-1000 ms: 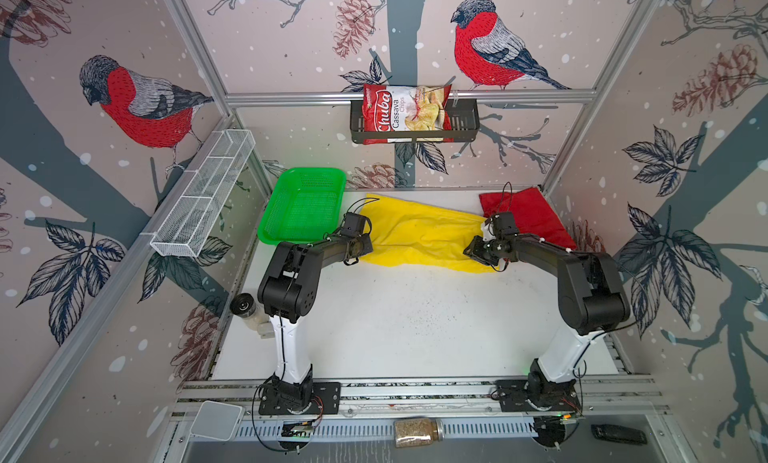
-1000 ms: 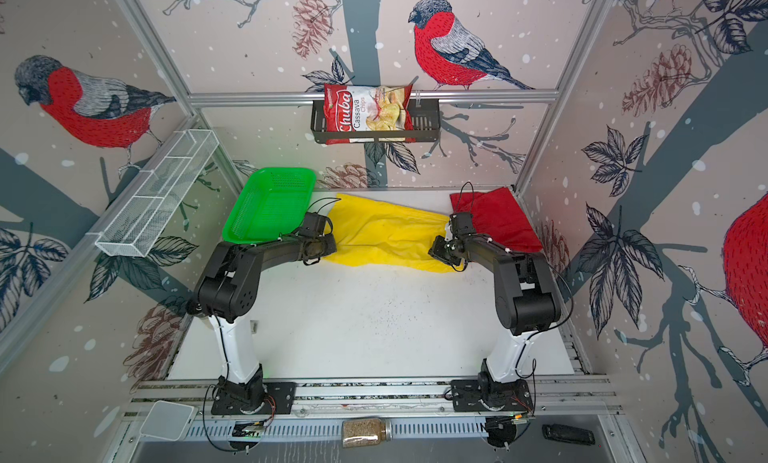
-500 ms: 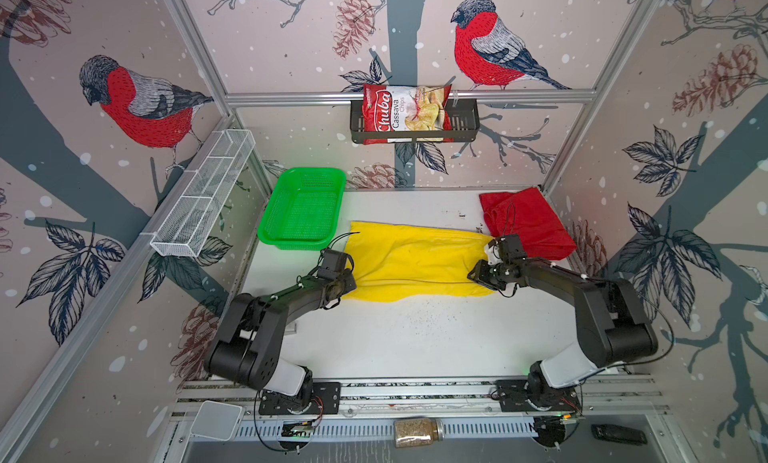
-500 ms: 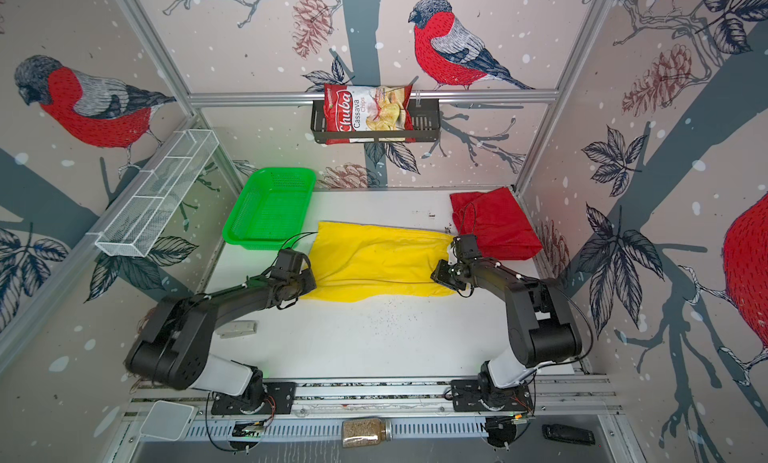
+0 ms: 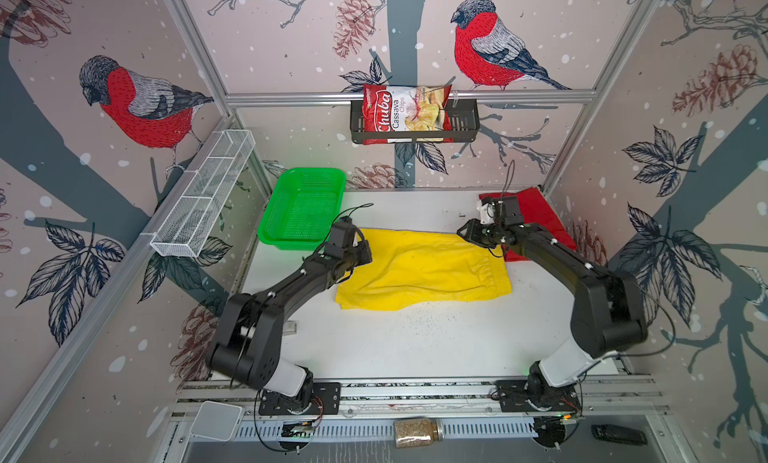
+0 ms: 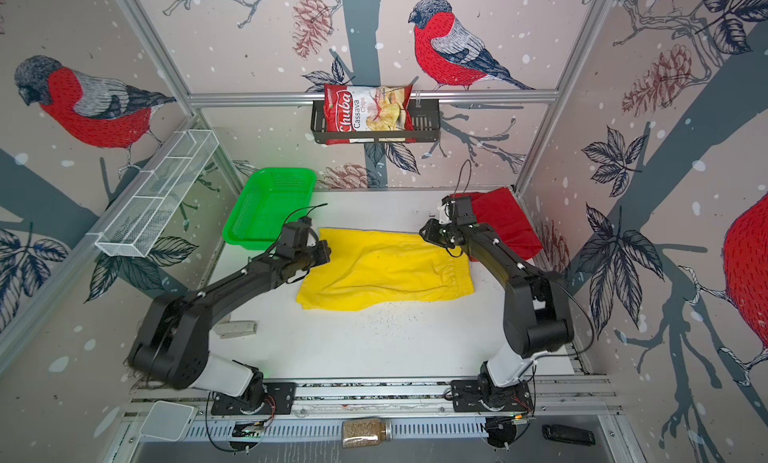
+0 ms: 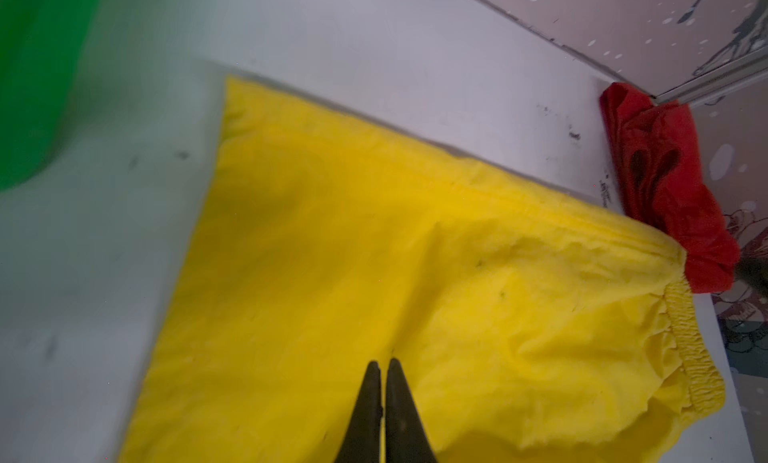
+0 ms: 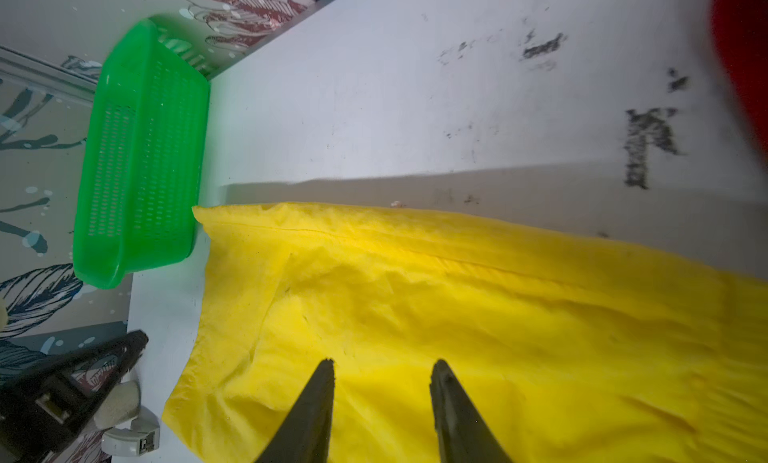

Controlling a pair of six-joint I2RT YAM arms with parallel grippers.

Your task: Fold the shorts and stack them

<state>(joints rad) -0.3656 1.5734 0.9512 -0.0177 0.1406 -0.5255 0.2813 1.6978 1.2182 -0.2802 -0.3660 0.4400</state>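
Observation:
The yellow shorts (image 5: 424, 270) (image 6: 386, 270) lie doubled over and flat mid-table, elastic waist to the right (image 7: 374, 253) (image 8: 457, 315). The red shorts (image 5: 540, 220) (image 6: 503, 220) (image 7: 665, 199) lie folded in the back right corner. My left gripper (image 5: 365, 251) (image 6: 324, 253) (image 7: 383, 361) hovers over the yellow shorts' left edge, shut, with no cloth between its fingers. Over the yellow shorts' far right corner hangs my right gripper (image 5: 463, 232) (image 6: 424, 232) (image 8: 382, 363), open and empty.
A green mesh basket (image 5: 303, 207) (image 6: 270, 203) (image 8: 141, 149) stands at the back left, close to the yellow shorts' corner. A wire rack (image 5: 203, 195) hangs on the left wall. A chips bag (image 5: 407, 114) sits in a black shelf on the back wall.
The yellow shorts were drawn from the back toward the table's middle and now lie there. Both grippers have let go and risen above the shorts.

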